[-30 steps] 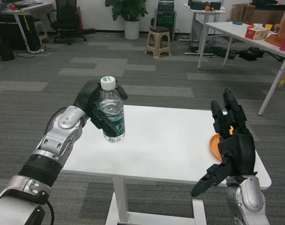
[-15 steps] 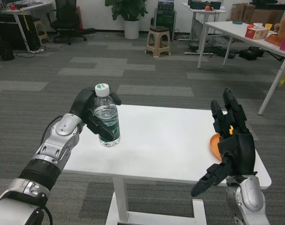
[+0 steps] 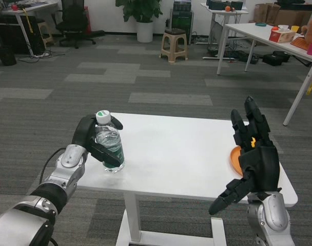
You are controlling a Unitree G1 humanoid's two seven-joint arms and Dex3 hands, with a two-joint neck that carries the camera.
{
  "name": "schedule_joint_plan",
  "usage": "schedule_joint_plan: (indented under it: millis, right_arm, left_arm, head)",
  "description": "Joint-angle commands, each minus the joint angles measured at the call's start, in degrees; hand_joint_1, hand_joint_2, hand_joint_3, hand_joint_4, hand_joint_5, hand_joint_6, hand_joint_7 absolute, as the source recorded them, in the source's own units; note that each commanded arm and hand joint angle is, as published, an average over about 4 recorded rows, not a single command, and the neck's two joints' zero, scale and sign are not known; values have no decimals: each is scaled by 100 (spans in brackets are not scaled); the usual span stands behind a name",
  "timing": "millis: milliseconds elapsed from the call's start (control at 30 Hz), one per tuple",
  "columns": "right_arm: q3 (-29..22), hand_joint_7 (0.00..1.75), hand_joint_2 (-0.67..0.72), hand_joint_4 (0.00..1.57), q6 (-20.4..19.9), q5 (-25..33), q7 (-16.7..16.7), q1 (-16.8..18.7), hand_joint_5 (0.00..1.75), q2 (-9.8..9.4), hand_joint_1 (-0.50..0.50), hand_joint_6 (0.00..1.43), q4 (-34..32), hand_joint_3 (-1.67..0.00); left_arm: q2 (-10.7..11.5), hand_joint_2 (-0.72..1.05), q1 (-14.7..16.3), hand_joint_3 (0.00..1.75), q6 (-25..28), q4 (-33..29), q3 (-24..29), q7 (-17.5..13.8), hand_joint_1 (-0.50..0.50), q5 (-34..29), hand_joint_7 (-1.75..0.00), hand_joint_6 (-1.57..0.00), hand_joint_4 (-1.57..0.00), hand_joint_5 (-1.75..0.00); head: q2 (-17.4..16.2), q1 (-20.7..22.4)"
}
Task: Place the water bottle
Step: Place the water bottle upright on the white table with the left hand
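floor: grey carpet tiles (image 3: 145, 77) | stool (image 3: 173, 45) | potted plant (image 3: 141, 15) | office chair (image 3: 74, 20) | side table (image 3: 279, 43)

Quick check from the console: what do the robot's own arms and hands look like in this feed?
Both forearms are silver metal shells with rounded segments and black joints. The left hand and right hand are black, many-fingered and chunky. A black ribbed cuff and a thin black cable show on the left forearm. No markings are legible.
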Motion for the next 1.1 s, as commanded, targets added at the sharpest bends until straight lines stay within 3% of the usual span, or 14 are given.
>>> schedule_joint_plan:
  millis: [33,200,367,633,900,1100]
  right_arm:
    - [1,0,72,14,-41,27,-10,-15,0,-16,-8,0,-3,0]
    - [16,0,72,14,-41,27,-10,-21,0,-7,-8,0,6,0]
    - [34,0,72,14,-41,27,-10,-32,0,-7,-8,0,10,0]
    - [42,0,72,14,-41,29,-10,-32,0,-7,-8,0,10,0]
    - [40,0,72,14,-41,31,-10,-32,0,2,-10,0,10,0]
    - [40,0,72,14,-41,27,-1,-32,0,2,-8,0,10,0]
  left_arm:
    - [-11,-19,-308,9,-484,463,-37,244,50,-40,-126,-134,-157,-175]
    - [-22,-24,-565,9,-869,1102,-353,521,49,32,-126,-134,-157,-175]
    - [-39,-37,-732,9,-1053,1370,-489,1000,41,502,-126,-135,-157,-175]
    - [-41,-44,-842,9,-1053,1487,-489,1167,29,1014,-131,-134,-157,-175]
    - [-99,-46,-840,9,-1029,1781,-375,1189,-3,852,-134,-134,-157,-175]
    - [-156,-46,-805,9,-976,2049,-375,1198,-27,184,-140,-135,-157,-175]
  head:
    - [8,12]
    - [13,14]
    - [13,14]
    - [-17,16]
    - [-68,20]
    - [-91,40]
